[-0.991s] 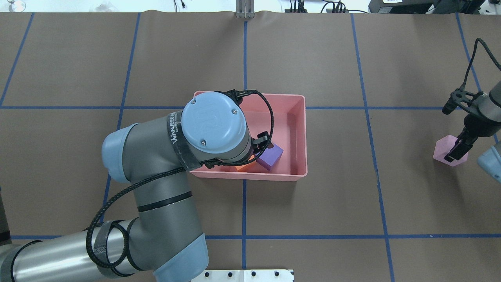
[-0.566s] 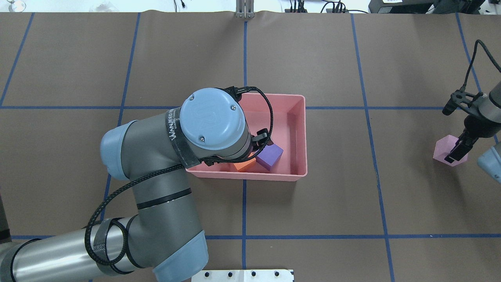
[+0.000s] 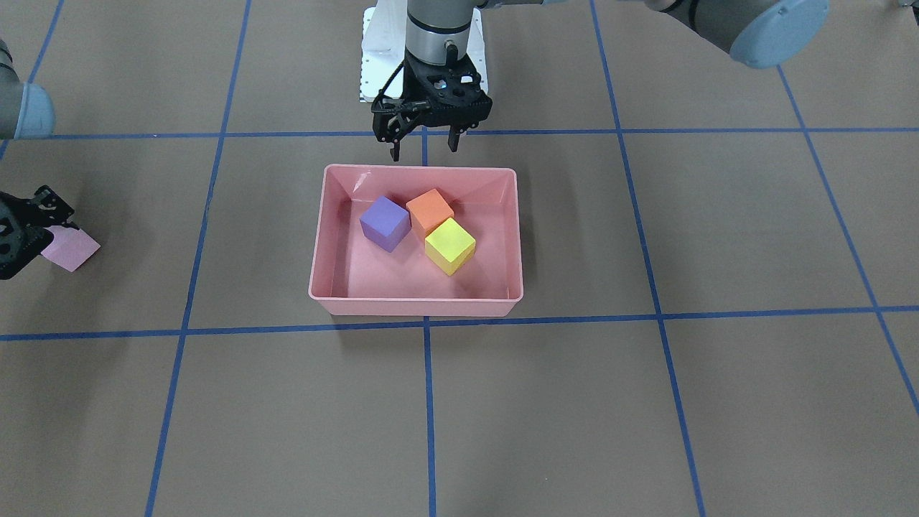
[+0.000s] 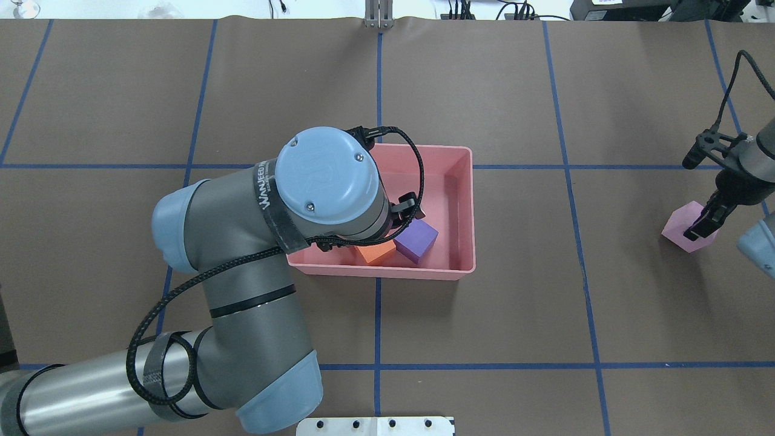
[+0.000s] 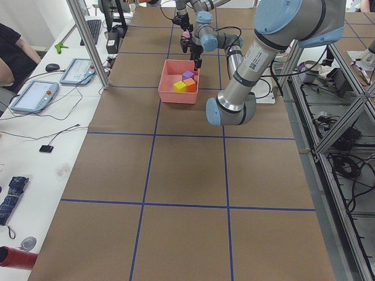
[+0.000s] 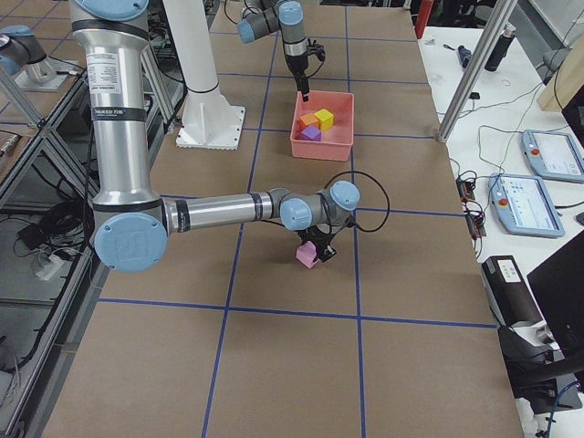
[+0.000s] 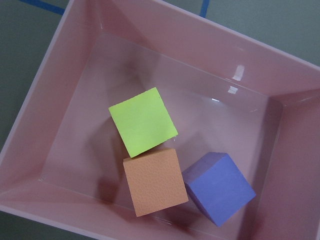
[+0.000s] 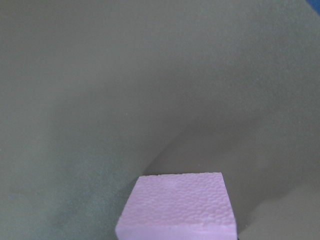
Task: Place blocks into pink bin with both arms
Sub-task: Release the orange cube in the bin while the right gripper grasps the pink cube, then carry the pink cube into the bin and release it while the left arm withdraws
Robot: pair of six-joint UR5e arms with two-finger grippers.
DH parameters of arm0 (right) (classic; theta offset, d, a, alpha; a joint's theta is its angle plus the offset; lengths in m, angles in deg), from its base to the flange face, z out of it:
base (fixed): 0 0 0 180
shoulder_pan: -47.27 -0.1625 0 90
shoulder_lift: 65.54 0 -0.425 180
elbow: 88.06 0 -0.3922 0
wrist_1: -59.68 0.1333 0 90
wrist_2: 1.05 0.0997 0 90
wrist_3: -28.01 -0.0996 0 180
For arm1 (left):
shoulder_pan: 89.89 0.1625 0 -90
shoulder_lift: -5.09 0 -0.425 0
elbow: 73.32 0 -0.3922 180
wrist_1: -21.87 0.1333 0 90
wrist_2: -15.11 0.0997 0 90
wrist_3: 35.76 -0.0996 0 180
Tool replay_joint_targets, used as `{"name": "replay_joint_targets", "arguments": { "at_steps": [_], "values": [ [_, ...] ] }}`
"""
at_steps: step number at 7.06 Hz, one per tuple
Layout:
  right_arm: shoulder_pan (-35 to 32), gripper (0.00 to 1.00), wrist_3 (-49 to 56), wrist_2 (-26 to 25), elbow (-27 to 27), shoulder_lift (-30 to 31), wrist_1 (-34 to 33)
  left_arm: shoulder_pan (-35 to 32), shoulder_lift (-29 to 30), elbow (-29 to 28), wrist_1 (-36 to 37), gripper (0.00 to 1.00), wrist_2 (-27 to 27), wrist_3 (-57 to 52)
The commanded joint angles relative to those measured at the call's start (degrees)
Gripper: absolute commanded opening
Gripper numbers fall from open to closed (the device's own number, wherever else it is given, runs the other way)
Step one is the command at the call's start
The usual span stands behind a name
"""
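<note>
The pink bin [image 3: 416, 307] holds the purple block [image 3: 385, 222], the orange block [image 3: 429, 208] and the yellow block [image 3: 450, 245], all close together. They also show in the left wrist view: purple [image 7: 220, 189], orange [image 7: 155, 181], yellow [image 7: 142, 121]. My left gripper [image 3: 423, 149] is open and empty high above the bin. My right gripper [image 4: 699, 225] is closing on the light pink block [image 4: 677, 229], far right of the bin [image 4: 466, 212], close above the table. The block fills the bottom of the right wrist view [image 8: 177, 207].
Brown paper with blue tape lines [image 4: 581, 254] covers the table. The white pedestal base [image 3: 373, 64] stands behind the bin on the robot's side. My left arm's wrist [image 4: 327, 181] hangs over the bin's left half in the overhead view.
My left wrist has barely moved. My right gripper has begun closing on the light pink block.
</note>
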Motion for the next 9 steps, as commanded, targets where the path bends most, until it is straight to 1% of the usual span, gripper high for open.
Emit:
{"name": "replay_joint_targets", "arguments": {
  "at_steps": [1, 2, 3, 4, 5, 6, 7, 8, 9],
  "values": [
    [-4.7, 0.00, -0.4, 1.9, 3.2, -0.8, -0.9, -3.4, 0.6, 0.5, 0.4, 0.99, -2.4, -2.3],
    [-6.5, 0.00, -2.7, 5.7, 3.3, -2.2, -1.0, -6.0, 0.3, 0.6, 0.8, 0.99, -4.3, -5.6],
    [-7.1, 0.00, -8.6, 7.9, 4.1, -5.7, -3.3, -8.0, 0.1, 0.9, 2.9, 0.99, -5.5, -10.9],
    [-7.1, 0.00, -14.7, 8.4, 7.2, -8.2, -6.4, -10.2, -1.1, 2.1, 5.6, 0.99, -6.1, -14.8],
    [-6.9, 0.00, -21.8, 8.4, 9.4, -12.2, -10.0, -13.1, -4.8, 4.7, 5.8, 0.99, -9.0, -19.4],
    [-4.1, 0.00, -31.1, 8.8, 11.7, -16.5, -12.5, -16.2, -10.5, 8.3, 5.7, 0.99, -11.4, -25.5],
    [0.0, 0.00, -43.2, 8.7, 12.9, -21.1, -12.5, -19.3, -15.8, 10.4, 5.4, 0.99, -13.5, -31.8],
    [4.8, 0.00, -55.8, 7.7, 13.2, -26.0, -12.5, -21.9, -19.7, 11.5, 5.1, 0.99, -14.5, -37.5],
    [10.8, 0.00, -65.9, 3.2, 13.2, -30.9, -12.3, -23.3, -23.1, 12.7, 4.9, 0.99, -14.6, -41.5]
  ]
}}
